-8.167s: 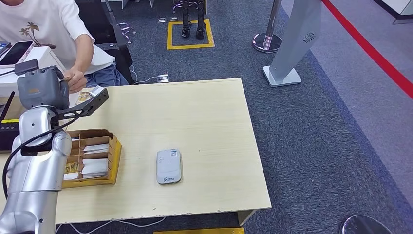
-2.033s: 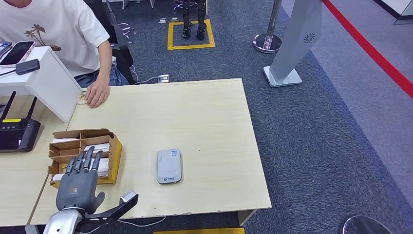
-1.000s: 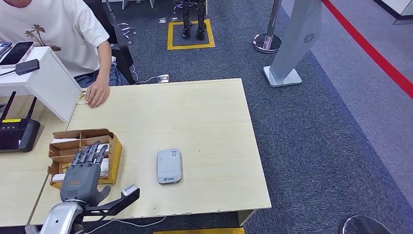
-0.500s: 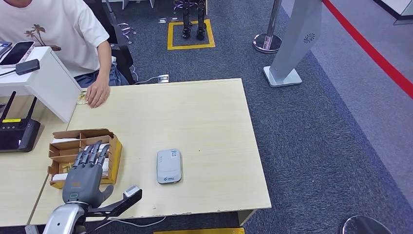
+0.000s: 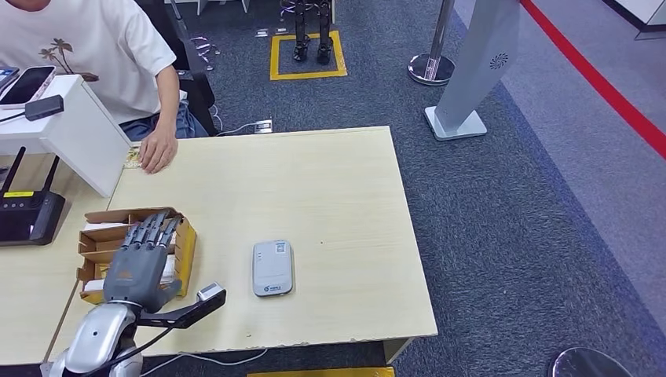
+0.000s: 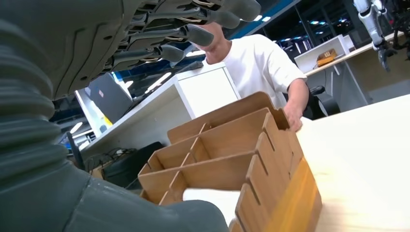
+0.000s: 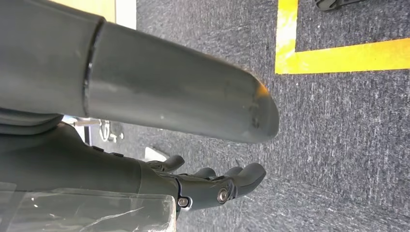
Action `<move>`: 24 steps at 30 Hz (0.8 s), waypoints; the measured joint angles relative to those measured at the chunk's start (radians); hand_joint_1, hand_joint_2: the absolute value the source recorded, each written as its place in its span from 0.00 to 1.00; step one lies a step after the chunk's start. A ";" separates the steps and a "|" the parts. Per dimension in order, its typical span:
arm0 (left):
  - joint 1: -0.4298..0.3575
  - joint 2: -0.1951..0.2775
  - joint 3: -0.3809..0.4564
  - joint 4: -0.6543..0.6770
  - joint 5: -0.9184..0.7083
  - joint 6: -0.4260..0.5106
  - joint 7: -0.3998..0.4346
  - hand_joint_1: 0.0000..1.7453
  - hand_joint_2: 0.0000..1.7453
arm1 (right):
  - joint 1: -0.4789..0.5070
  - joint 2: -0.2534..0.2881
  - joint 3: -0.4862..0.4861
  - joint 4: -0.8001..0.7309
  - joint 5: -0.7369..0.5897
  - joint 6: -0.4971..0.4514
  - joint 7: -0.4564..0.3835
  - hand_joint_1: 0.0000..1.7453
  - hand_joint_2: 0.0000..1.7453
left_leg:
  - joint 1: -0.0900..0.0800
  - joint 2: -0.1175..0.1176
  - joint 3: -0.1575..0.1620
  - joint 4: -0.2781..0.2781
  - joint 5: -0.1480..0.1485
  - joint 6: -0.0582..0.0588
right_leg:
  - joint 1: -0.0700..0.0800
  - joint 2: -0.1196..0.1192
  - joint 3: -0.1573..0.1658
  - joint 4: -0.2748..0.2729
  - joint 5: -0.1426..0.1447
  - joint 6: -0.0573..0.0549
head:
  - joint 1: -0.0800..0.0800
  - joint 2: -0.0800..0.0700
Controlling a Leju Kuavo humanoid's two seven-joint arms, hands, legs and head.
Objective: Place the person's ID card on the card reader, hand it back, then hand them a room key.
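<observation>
Head view looks down on our pale wooden table (image 5: 314, 196), where a brown cardboard box with slotted dividers (image 5: 182, 245) sits near the left edge. White cards (image 5: 167, 268) lie flat in its compartments; we cannot tell which ones are room keys. Our left hand (image 5: 141, 263), grey and ribbed, hovers over this box with its dark fingers (image 5: 161, 229) straight and spread, holding nothing. Its silver arm (image 5: 94, 342) rises from the bottom left corner. A flat grey card reader with rounded corners (image 5: 272, 268) lies on the table just to the right of the box, apart from it. A person in a white T-shirt (image 5: 86, 47) rests a hand (image 5: 157, 149) on the far left corner of the table, covering a small card (image 5: 132, 159) there; we cannot tell whether it is the ID card. Right wrist view shows our right hand (image 7: 212, 186) over dark grey carpet (image 7: 338, 145), fingers loosely extended and empty.
</observation>
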 joint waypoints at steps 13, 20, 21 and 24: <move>-0.058 0.012 0.000 0.069 -0.001 0.001 -0.004 0.00 1.00 | 0.000 -0.002 0.012 0.000 0.009 -0.002 -0.006 0.00 0.00 | 0.000 0.000 0.000 0.000 0.000 0.000 | 0.000 0.000 0.000 0.000 0.000 0.000 | 0.000 0.000; -0.067 0.011 0.000 0.075 0.005 0.006 -0.018 0.00 1.00 | 0.000 -0.002 0.012 -0.001 0.008 0.000 -0.010 0.00 0.00 | 0.000 0.000 0.000 0.000 0.000 0.000 | 0.000 0.000 0.000 0.000 0.000 0.000 | 0.000 0.000; -0.067 0.011 0.000 0.075 0.006 0.007 -0.019 0.00 1.00 | 0.000 -0.002 0.012 -0.001 0.007 0.000 -0.010 0.00 0.00 | 0.000 0.000 0.000 0.000 0.000 0.000 | 0.000 0.000 0.000 0.000 0.000 0.000 | 0.000 0.000; -0.067 0.010 0.000 0.075 0.008 0.010 -0.021 0.00 1.00 | 0.000 -0.002 0.012 -0.002 0.007 0.002 -0.010 0.00 0.00 | 0.000 0.000 0.000 0.000 0.000 0.000 | 0.000 0.000 0.000 0.000 0.000 0.000 | 0.000 0.000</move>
